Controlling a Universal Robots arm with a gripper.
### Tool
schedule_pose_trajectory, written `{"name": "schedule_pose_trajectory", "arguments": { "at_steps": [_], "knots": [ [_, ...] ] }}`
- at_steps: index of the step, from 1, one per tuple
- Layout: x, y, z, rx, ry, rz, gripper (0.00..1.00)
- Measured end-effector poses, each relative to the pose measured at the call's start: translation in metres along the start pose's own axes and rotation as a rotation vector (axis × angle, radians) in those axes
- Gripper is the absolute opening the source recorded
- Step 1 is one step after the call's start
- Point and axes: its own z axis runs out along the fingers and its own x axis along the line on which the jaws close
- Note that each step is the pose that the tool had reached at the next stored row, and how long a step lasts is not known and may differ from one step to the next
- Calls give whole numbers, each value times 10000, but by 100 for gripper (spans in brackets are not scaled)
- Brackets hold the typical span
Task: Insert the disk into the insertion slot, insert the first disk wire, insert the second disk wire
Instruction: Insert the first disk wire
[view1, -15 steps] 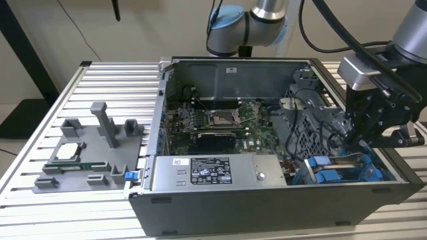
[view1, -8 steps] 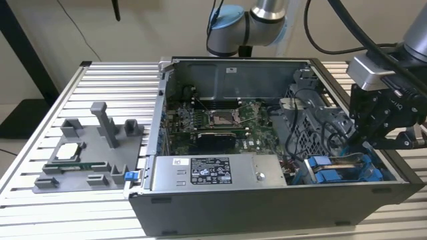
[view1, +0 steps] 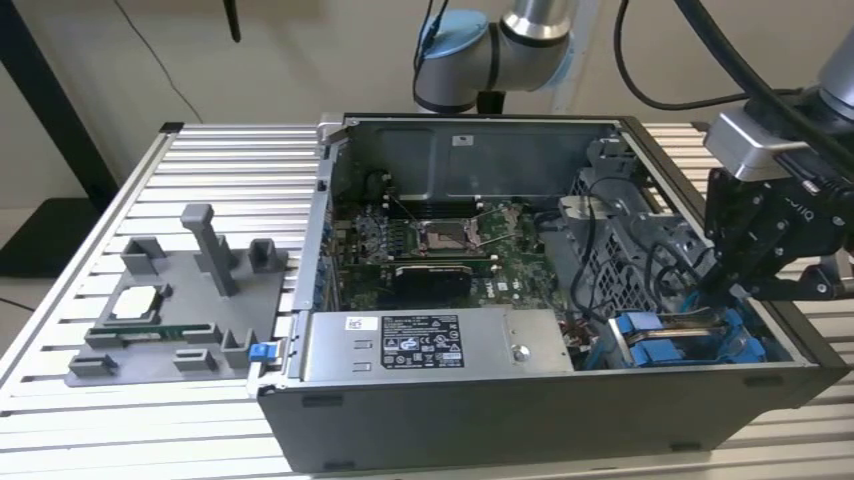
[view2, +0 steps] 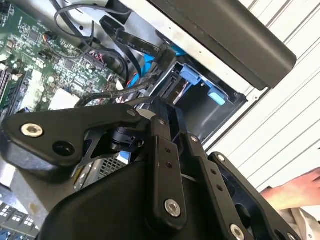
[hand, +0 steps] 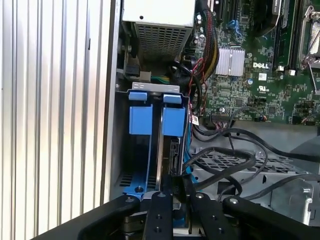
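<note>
The disk (hand: 173, 121), with its bright blue carrier front, sits in the insertion slot (hand: 170, 150) of the grey drive cage (view1: 694, 345) at the case's near corner on the exterior view's right. My gripper (hand: 173, 182) hangs directly over the disk's end, fingers (hand: 159, 212) drawn together on a black disk wire (hand: 220, 172) that loops away over the cage. In the second wrist view the gripper (view2: 159, 111) reaches toward the blue tabs (view2: 190, 75), with the black wire (view2: 100, 97) running to its tips. In the exterior view the gripper (view1: 737, 288) dips into the cage.
An empty blue-tabbed bay (hand: 140, 120) stands beside the disk. The silver labelled power-supply box (view1: 420, 345) lies alongside the cage, the motherboard (view1: 441, 240) behind it. A grey parts fixture (view1: 174, 300) sits on the slatted table. A person's hand (view2: 295, 192) rests near the case.
</note>
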Motion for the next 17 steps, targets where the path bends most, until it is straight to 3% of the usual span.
{"name": "schedule_pose_trajectory", "arguments": {
  "at_steps": [4,8,17],
  "knots": [
    [11,-46,24,-129,-15,6,0],
    [15,-47,63,-123,-172,6,0],
    [37,-71,153,-116,-243,69,0]
  ]
}}
